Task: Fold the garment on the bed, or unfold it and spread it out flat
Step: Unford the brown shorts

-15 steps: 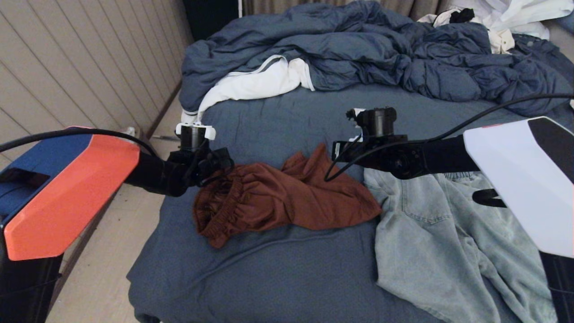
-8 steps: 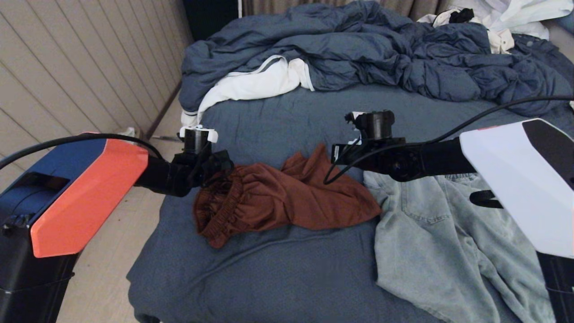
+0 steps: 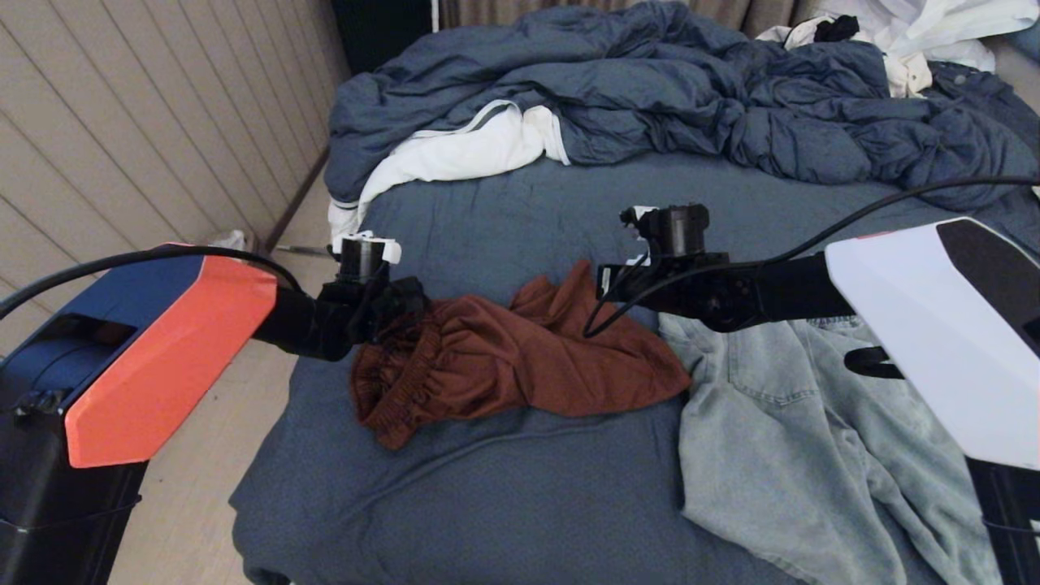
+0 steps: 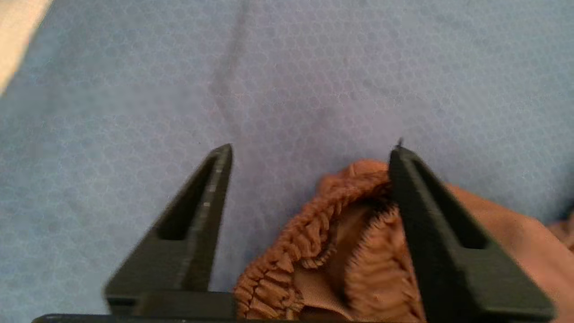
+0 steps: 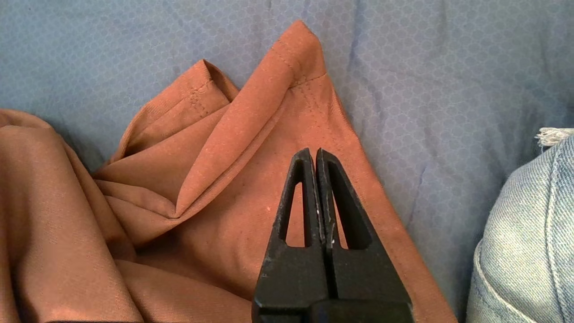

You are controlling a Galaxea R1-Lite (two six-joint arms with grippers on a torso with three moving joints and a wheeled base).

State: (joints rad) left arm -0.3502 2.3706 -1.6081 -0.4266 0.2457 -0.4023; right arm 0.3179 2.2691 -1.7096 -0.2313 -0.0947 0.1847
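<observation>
Rust shorts [image 3: 520, 357]: lying crumpled on the bed [image 3: 504, 487], at the sheet's middle, gathered waistband facing the robot's left.
Left gripper [image 4: 309, 154]: standing open over the waistband; one finger [image 4: 430, 224] touching the elastic, nothing clamped.
Right gripper [image 5: 316, 157]: hovering over the shorts' hem corner, jaws pressed together, holding nothing.
Denim shorts [image 3: 812, 439]: lying beside the rust pair, on the robot's right, edges touching.
Blue duvet [image 3: 666, 89]: lying rumpled at the far end.

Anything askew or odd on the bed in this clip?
The rust-brown shorts lie bunched, not flat: elastic waistband gaping open between the open left gripper, one leg hem folded over near the shut right gripper. The denim shorts are rumpled too.
</observation>
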